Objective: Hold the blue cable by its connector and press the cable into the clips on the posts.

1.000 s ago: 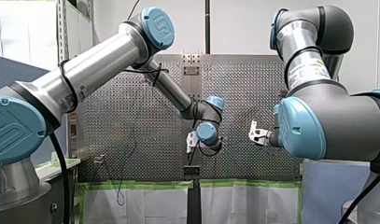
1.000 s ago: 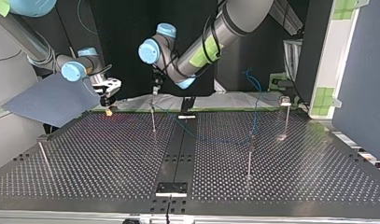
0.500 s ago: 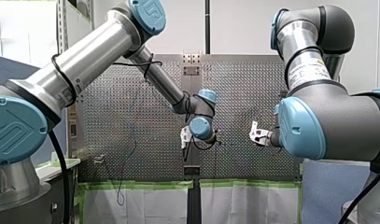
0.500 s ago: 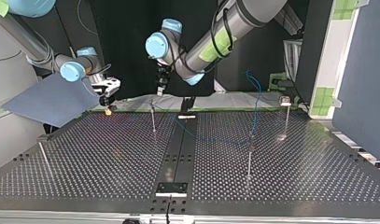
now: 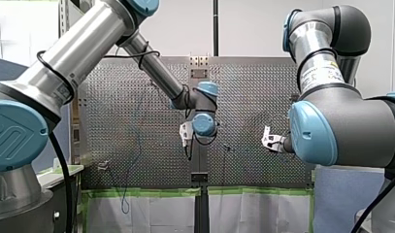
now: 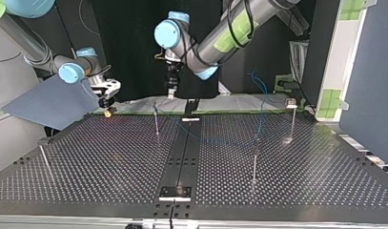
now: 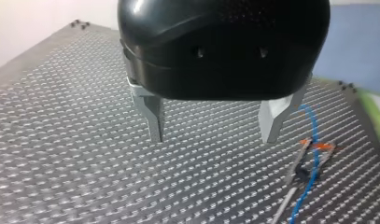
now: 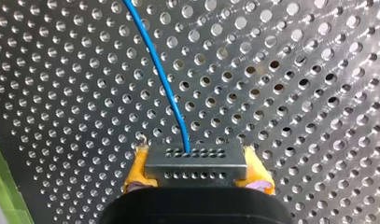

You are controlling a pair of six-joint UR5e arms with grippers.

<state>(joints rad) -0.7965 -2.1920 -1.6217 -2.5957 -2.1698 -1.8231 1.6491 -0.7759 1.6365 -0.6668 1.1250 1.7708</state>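
Your left gripper (image 7: 212,136) hangs in front of the upright perforated panel (image 7: 71,154), its metal fingers (image 7: 152,116) spread wide with nothing between them. Just outside one finger a thin post (image 7: 290,186) carries an orange clip (image 7: 320,146), and the blue cable (image 7: 313,126) crosses it; whether it is seated there you cannot tell. Your right gripper (image 8: 195,172) has its yellow pads (image 8: 137,170) clenched on the grey connector (image 8: 195,163), one pad at each end, and the cable leaves the connector's front face, running ahead of the fingers in front of the panel.
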